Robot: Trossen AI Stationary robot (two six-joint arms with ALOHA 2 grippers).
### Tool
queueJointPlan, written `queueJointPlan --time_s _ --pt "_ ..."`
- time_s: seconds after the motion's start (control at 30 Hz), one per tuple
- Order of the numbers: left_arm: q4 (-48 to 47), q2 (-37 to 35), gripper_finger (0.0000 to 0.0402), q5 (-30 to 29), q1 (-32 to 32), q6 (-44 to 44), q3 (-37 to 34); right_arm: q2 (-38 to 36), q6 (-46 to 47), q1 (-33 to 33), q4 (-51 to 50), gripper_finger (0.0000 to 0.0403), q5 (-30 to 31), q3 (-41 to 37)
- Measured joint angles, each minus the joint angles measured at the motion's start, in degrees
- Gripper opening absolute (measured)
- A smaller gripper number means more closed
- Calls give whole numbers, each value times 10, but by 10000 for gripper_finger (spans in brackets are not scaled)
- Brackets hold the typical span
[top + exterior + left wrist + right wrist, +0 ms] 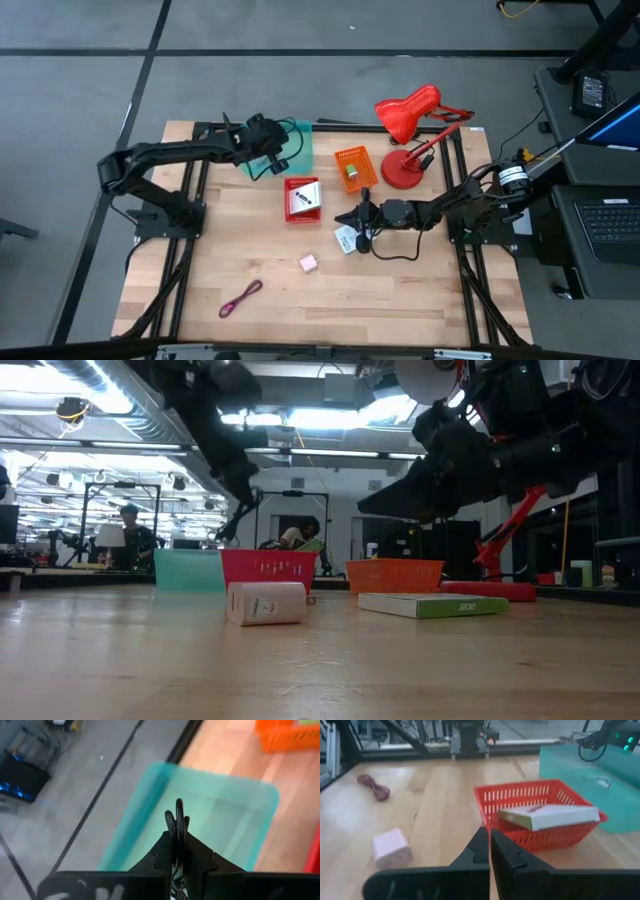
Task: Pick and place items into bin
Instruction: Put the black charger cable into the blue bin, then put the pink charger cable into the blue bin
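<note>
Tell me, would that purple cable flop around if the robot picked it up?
Probably yes. The purple cable lies in a loose, thin bundle, so its loops would likely dangle and sway. It looks light for its size, and unlikely to roll, lying flat on the table.

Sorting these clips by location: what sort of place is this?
Probably a robotics lab or open workshop: a framed wooden table on grey floor, a laptop beside it, and people at benches under exposed ceiling ducts.
</note>
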Motion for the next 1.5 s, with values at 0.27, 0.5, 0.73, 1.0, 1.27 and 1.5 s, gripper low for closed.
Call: queueJointPlan --time_s 0.27,0.5,0.73,1.0,1.27,1.5 --pt "-7 70 17 -11 12 10 0 0 3 1 -13 0 0 0" --pt "-2 106 17 -19 12 26 0 0 19 5 -31 0 0 0" --pt "15 108 25 -23 12 28 0 0 19 5 -33 0 1 0" --pt "47 106 80 -22 12 27 0 0 19 5 -40 0 1 0" --pt "69 105 114 -31 11 45 0 0 19 5 -45 0 1 0" --pt "57 63 108 -26 8 51 0 0 19 5 -45 0 1 0"
